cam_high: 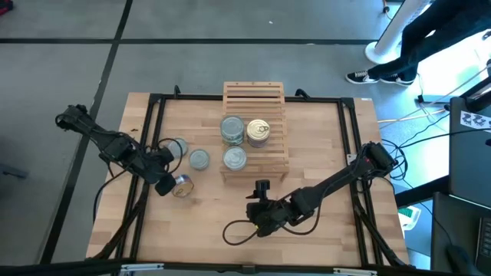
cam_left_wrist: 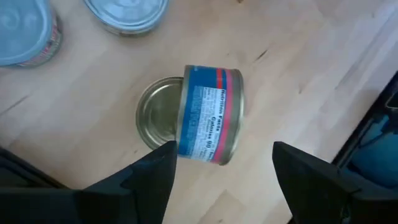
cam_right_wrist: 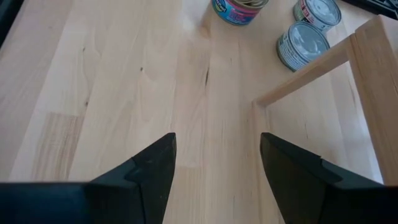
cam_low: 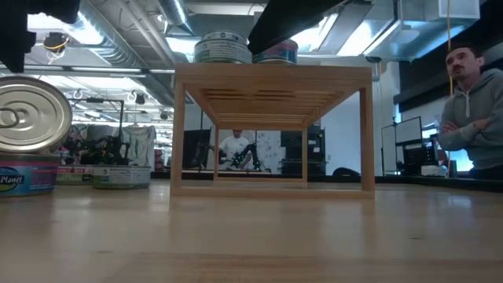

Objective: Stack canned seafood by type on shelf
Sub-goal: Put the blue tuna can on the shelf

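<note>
The slatted wooden shelf [cam_high: 255,96] carries two grey-blue tins [cam_high: 232,129] [cam_high: 235,159] and a golden-topped tin [cam_high: 258,132]. Left of it, two more grey-blue tins [cam_high: 179,147] [cam_high: 199,159] stand on the table. Nearer the front, a golden-topped tin [cam_left_wrist: 155,112] lies flat. A blue-and-pink labelled tin [cam_left_wrist: 211,115] stands on its edge on top of it. My left gripper [cam_left_wrist: 224,180] hangs open just above this pair, pointing steeply down, one finger to each side and touching neither. My right gripper [cam_high: 261,188] is open over bare table in front of the shelf.
A black frame [cam_high: 153,100] runs around the tabletop. A loop of black cable [cam_high: 238,230] lies near the right arm. Bare wood lies in front of the shelf and to its right. A person [cam_low: 471,102] stands beyond the table, and someone's feet [cam_high: 376,73] show at the far right.
</note>
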`<state>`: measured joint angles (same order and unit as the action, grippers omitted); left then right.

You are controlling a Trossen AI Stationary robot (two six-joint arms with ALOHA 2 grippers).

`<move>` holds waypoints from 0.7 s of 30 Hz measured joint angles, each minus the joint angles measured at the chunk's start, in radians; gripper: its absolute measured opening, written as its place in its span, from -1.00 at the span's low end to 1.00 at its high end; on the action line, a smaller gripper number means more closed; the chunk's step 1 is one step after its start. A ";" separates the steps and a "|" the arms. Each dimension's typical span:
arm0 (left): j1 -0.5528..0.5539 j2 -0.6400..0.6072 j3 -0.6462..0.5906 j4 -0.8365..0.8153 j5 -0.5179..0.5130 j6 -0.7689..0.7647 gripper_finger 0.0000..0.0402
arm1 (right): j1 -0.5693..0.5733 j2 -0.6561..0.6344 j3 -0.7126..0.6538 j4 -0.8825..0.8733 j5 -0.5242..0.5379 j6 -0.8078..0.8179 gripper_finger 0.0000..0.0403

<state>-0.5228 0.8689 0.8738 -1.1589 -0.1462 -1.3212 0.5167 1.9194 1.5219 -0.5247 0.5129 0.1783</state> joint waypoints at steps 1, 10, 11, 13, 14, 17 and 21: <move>0.000 0.003 0.000 -0.005 -0.002 0.003 0.29 | 0.000 0.000 0.000 0.000 0.000 0.000 0.15; 0.000 0.084 0.000 -0.003 -0.028 0.072 0.29 | 0.000 0.000 0.000 0.000 -0.008 0.000 0.15; 0.000 0.093 0.000 -0.003 -0.028 0.072 0.29 | 0.000 0.000 0.000 0.000 -0.008 0.000 0.15; 0.000 0.113 0.000 -0.003 -0.024 0.072 0.29 | 0.000 0.000 0.000 0.000 -0.008 0.000 0.15; 0.000 0.120 0.000 -0.003 -0.020 0.072 0.29 | 0.000 0.000 0.000 0.000 -0.008 0.000 0.15; 0.000 0.134 0.000 -0.003 -0.016 0.072 0.29 | 0.000 0.000 0.000 0.000 -0.008 0.000 0.15; 0.000 0.136 0.000 -0.003 -0.015 0.072 0.29 | 0.000 0.001 0.000 0.000 -0.008 0.000 0.15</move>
<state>-0.5232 1.0046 0.8738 -1.1615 -0.1616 -1.2491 0.5167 1.9202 1.5215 -0.5247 0.5048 0.1780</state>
